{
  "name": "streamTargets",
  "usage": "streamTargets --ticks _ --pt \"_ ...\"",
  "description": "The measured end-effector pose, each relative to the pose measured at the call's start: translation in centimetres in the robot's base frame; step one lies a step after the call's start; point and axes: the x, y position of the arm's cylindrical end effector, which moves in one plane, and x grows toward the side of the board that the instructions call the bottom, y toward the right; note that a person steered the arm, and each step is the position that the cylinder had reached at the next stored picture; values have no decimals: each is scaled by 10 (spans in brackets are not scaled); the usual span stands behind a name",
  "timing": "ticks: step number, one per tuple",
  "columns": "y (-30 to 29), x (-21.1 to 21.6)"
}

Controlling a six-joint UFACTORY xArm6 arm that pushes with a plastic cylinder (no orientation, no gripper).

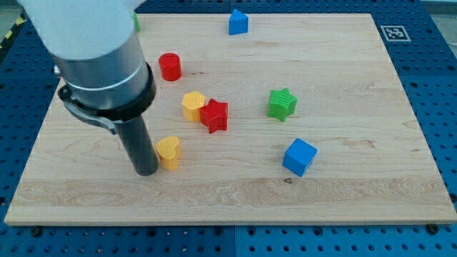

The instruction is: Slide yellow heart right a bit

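The yellow heart (169, 151) lies on the wooden board (343, 193) at the view's lower left. My tip (146, 172) rests on the board just left of the heart, touching or almost touching its left side. The dark rod rises from there into the arm's grey and white body at the view's upper left.
A yellow hexagon (193, 106) touches a red star (214, 115) above and right of the heart. A red cylinder (170, 66) stands higher up. A green star (282, 104), a blue cube (299, 157) and a blue block (238, 23) at the top edge lie further right.
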Motion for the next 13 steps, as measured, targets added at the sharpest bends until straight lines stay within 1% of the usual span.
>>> streamTargets --ticks 1,2,4,5,6,7,10,12,13 --pt "20 0" --pt "20 0" --pt "58 0" --pt "41 -5" --pt "-10 -30" --pt "5 -42" --pt "114 -42" --pt "139 -38" --pt "184 -38"
